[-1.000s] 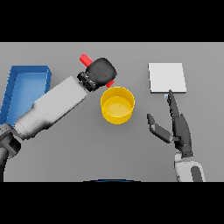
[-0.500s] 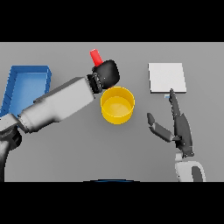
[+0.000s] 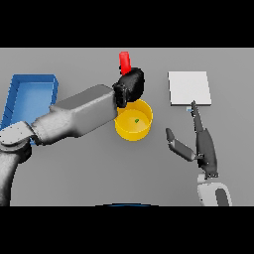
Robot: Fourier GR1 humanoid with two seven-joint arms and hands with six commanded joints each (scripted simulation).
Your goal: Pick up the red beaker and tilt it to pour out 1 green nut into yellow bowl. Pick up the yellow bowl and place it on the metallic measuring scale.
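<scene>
While the left hand [image 3: 131, 85] hung just beyond the far rim of the yellow bowl [image 3: 133, 120], its dark fingers were curled tight round the red beaker [image 3: 124, 61], hiding most of it. Only one end of the beaker stuck out past the hand on the far side, its long axis running near to far and leaning very slightly left. Which end was the mouth could not be told. The bowl stood on the grey table [image 3: 89, 168] near the middle, partly covered on its left by the forearm, and a small green nut [image 3: 136, 120] lay inside it. The metallic measuring scale [image 3: 189, 88], a pale square plate, lay to the far right. Just near of it the right hand [image 3: 202, 145] rested with fingers straight, pointing away toward the scale, thumb spread out to the left, holding nothing. A blue tray [image 3: 30, 96] lay at the far left.
</scene>
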